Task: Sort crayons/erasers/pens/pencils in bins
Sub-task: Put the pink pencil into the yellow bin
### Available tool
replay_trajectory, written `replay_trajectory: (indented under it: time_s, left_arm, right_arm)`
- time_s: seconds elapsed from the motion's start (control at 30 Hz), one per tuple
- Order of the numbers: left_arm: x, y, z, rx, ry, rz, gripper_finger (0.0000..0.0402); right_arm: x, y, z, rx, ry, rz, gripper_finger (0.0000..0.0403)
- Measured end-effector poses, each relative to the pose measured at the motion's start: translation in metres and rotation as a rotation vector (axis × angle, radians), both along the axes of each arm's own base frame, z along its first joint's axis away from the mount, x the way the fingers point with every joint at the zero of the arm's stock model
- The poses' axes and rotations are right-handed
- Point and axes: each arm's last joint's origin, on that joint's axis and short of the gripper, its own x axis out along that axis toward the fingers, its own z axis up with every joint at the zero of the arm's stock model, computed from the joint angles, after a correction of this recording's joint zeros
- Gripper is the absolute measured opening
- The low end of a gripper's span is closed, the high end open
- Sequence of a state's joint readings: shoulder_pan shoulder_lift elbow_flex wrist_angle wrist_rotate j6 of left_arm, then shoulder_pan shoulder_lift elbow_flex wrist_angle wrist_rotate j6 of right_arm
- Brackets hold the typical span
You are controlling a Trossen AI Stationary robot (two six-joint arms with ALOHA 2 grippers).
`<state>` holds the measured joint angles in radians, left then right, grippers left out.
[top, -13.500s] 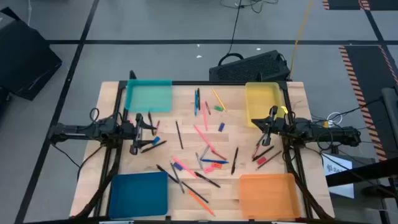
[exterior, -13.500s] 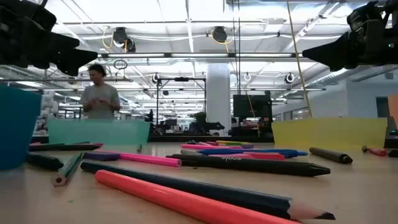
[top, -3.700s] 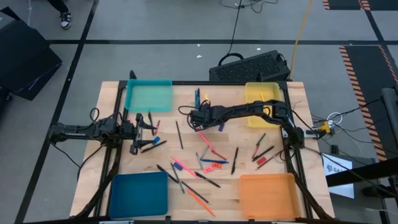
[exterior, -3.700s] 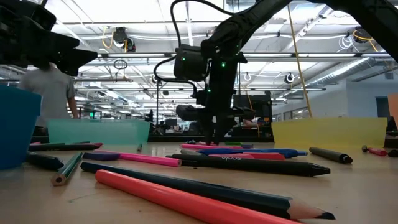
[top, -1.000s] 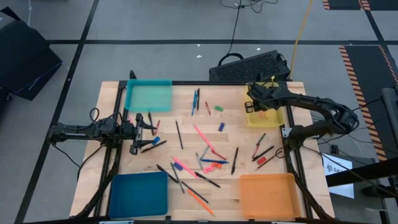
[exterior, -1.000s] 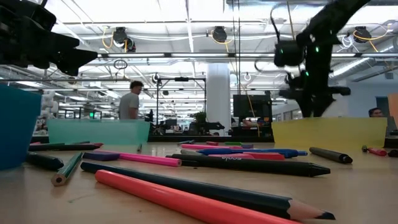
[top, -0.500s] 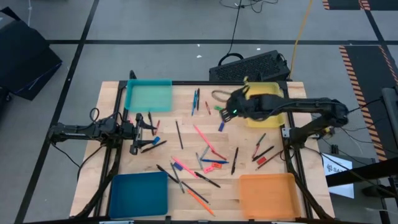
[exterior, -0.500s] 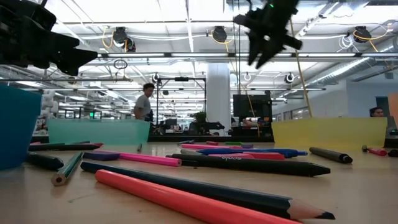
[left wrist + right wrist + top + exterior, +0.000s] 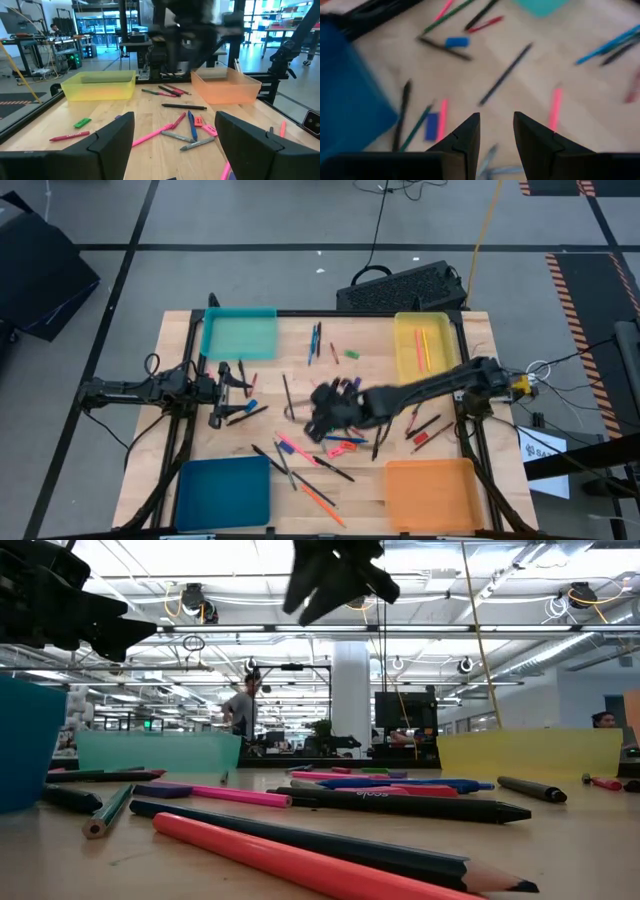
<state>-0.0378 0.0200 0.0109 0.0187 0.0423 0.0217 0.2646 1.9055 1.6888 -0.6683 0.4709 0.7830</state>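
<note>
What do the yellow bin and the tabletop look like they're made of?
The yellow bin looks like thin translucent plastic with a slightly frosted finish: light glows through its walls. The tabletop looks like pale wood, probably butcher-block, with visible plank seams and grain and a smooth, low-sheen surface.

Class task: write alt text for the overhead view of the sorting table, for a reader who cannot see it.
The right gripper reaches over the middle of a wooden table strewn with pens, pencils, crayons and erasers. The left gripper waits at the left side. Teal, yellow, blue and orange bins sit at the corners; the yellow one holds two pencils.
</note>
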Motion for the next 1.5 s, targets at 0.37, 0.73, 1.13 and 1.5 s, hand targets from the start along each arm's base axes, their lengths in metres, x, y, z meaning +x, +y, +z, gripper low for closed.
replay_trajectory:
  time_s: [0.37,0.73,1.13,1.5]
  left_arm:
    - [0.000,0.000,0.000,0.000,0.000,0.000,0.0278]
    - [0.000,0.000,0.000,0.000,0.000,0.000,0.0278]
    - [0.000,0.000,0.000,0.000,0.000,0.000,0.0278]
    - [0.000,0.000,0.000,0.000,0.001,0.000,0.0278]
  right_arm:
    - [0.021,0.012,-0.067,-0.077,0.168,0.061,0.0161]
    - [0.039,-0.051,-0.106,-0.066,0.172,-0.027,0.0175]
    - [0.023,-0.090,-0.144,-0.040,0.171,-0.060,0.0174]
    - [0.018,-0.077,-0.129,-0.056,0.121,-0.059,0.0173]
